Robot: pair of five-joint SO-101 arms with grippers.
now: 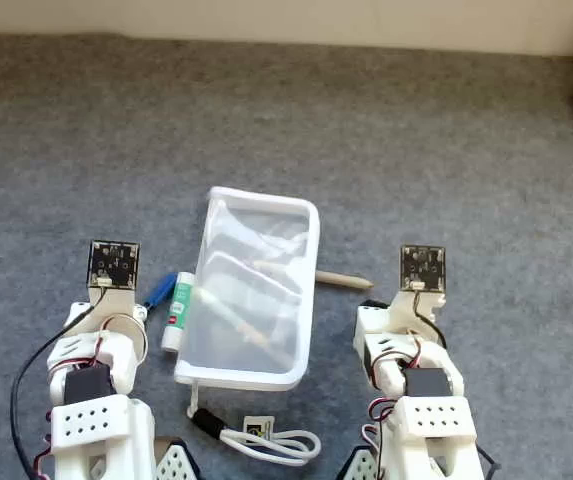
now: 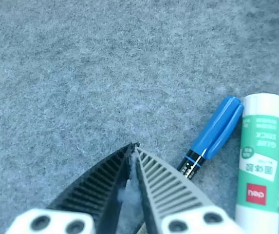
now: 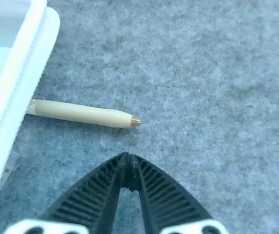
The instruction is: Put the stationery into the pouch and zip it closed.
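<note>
L gripper (image 2: 133,147) & R gripper (image 3: 128,157) both pressed together, empty; we see pouch (image 1: 262,199) betw. arms.
Blue pen (image 2: 212,136) & glue stick (image 2: 260,161) just beside pouch, L-arm side; beige pen (image 3: 83,113) at its R-arm edge.

My left arm (image 1: 94,385) and right arm (image 1: 413,385) sit side by side, both folded low, wrists pointing forward. Left fingers (image 2: 163,187) pressed together, tips touching, holding nothing. Right fingers (image 3: 100,192) the same: tips met, empty.
</note>
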